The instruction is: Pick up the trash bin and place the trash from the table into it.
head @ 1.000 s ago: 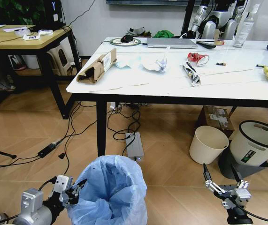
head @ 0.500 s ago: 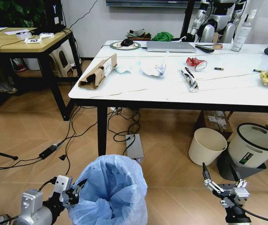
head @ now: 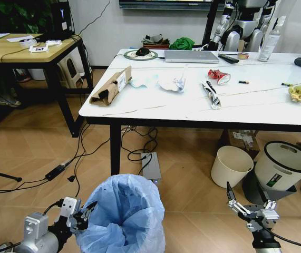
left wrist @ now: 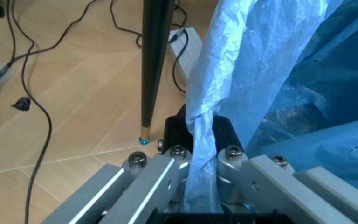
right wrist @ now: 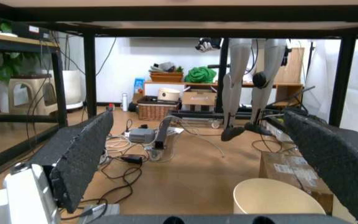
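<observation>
Bin in hand, table sinking lower in view.

My left gripper [head: 81,215] is pinched on the bag of the bin [head: 123,213], seemingly bag only, low in front of me; my right gripper [head: 248,203] hangs open and empty. Over the last second the whole head view slid, so I'm rising, not the things; the trash [head: 110,84] lies untouched on the table [head: 155,105].

Blue-bagged trash bin [head: 123,216] upright; trash [head: 212,95] litters table [head: 155,103].

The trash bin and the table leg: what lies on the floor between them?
In the head view, a grey box with cables lies between the trash bin and the table leg.
</observation>
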